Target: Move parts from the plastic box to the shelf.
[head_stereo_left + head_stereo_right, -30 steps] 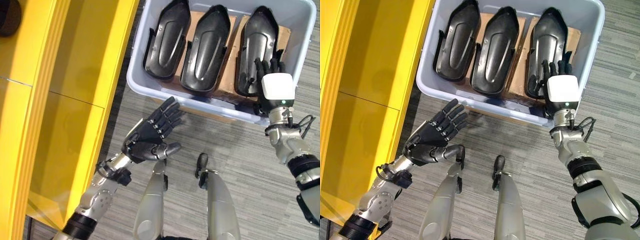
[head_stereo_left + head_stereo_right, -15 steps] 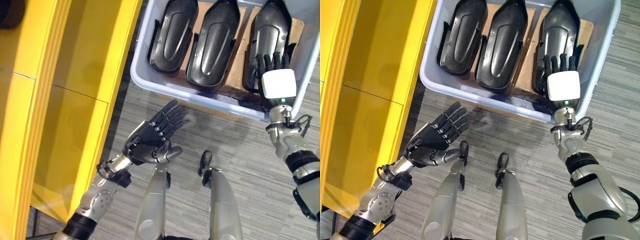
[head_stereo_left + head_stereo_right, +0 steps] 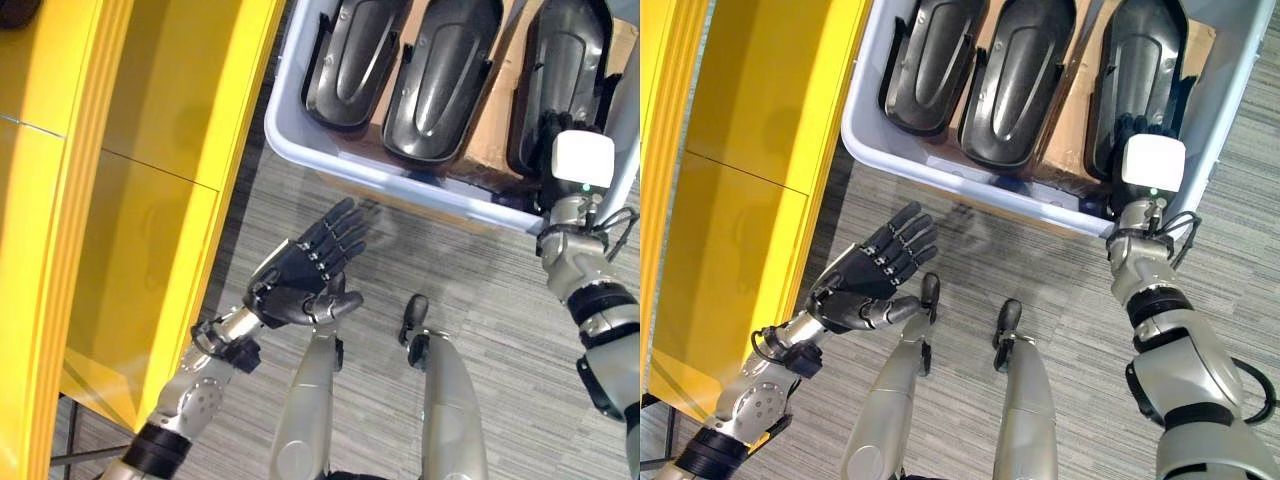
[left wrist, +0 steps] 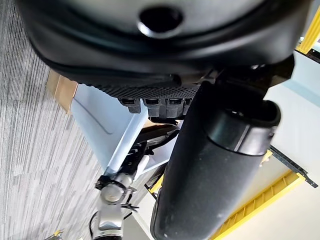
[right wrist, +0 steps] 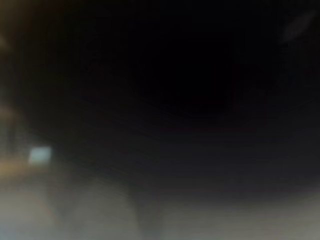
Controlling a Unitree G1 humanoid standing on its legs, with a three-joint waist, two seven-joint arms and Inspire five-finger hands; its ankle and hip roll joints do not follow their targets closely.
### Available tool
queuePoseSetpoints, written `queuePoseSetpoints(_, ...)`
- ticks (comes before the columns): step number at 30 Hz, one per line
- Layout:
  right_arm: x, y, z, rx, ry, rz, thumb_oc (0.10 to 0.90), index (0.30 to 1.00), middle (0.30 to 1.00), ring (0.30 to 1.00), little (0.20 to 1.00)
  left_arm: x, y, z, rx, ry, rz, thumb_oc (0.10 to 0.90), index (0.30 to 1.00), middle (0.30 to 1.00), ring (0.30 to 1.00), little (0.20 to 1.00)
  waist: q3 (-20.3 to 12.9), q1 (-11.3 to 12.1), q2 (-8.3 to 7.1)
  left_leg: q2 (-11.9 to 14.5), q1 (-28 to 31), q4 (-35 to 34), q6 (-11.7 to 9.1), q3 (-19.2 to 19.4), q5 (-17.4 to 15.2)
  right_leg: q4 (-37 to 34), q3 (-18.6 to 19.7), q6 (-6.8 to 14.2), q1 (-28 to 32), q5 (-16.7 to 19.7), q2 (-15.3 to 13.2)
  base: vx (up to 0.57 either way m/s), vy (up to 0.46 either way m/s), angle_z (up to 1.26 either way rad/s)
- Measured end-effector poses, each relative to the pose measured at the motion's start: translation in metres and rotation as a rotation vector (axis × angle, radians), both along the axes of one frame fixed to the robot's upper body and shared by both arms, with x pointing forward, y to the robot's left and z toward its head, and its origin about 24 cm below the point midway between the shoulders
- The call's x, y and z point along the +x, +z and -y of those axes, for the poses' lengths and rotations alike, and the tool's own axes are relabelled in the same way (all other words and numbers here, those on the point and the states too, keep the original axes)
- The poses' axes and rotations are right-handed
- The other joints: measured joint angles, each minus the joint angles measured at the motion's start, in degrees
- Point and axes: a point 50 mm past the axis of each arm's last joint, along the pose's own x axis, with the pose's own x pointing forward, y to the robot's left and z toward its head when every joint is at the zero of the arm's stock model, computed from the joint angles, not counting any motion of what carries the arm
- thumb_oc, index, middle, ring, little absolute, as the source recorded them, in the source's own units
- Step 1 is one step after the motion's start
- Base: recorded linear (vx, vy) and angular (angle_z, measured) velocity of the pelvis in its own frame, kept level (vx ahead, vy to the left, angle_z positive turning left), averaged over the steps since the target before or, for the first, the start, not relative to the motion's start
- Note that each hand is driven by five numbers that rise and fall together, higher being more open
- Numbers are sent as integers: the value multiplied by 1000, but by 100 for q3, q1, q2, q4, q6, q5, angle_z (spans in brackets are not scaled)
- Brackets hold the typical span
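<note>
1. Reaching into plastic box (image 3: 300, 160): right hand (image 3: 580, 160), fingers hidden on rightmost part (image 3: 565, 60); grip impossible to tell.
2. Waiting palm-up below box: left hand (image 3: 300, 275), fingers straight, apparently ready to assist; shelf (image 3: 150, 150) beside.

I find no readable text, label, number or sign in any view. The black parts (image 3: 436, 75), the plastic box (image 3: 300, 150), the cardboard (image 3: 486, 150) under the parts and the yellow shelf (image 3: 160, 130) carry no legible marking. The white cover on my right hand (image 3: 583, 160) is blank apart from a small green dot.
</note>
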Motion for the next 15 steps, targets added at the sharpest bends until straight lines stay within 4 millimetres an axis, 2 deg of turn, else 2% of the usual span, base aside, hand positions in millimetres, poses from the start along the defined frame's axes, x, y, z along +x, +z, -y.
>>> queuePoseSetpoints(3,0,0,2,19,-8,-2,400,300,300,300,300,0,0,0,1,-1,0,900,1000,1000,1000,1000,-17,15,28,4,-22,-22,-50,0,-86,-6,3,-43,-28,-13,0,0,0,0)
queuePoseSetpoints(6,-2,0,5,19,-15,2,400,300,300,300,300,-1,-1,0,2,-2,-5,900,1000,1000,1000,1000,-43,47,63,2,-88,3,-11,9,-275,-131,-14,-67,-52,95,-4,-22,-6,-1)
queuePoseSetpoints(11,-5,-2,11,28,-33,1,400,300,300,300,300,-5,-2,2,1,-19,-15,900,1000,1000,1000,1000,-126,57,179,-2,-56,-3,3,10,-294,-245,-56,-76,36,164,-22,-24,-2,2)
queuePoseSetpoints(15,-10,-15,14,11,-28,9,400,300,300,300,300,-6,-2,2,2,-33,-8,900,1000,1000,1000,1000,-152,59,215,-4,65,3,13,69,-286,-244,-28,-43,164,205,-46,-14,4,-2)
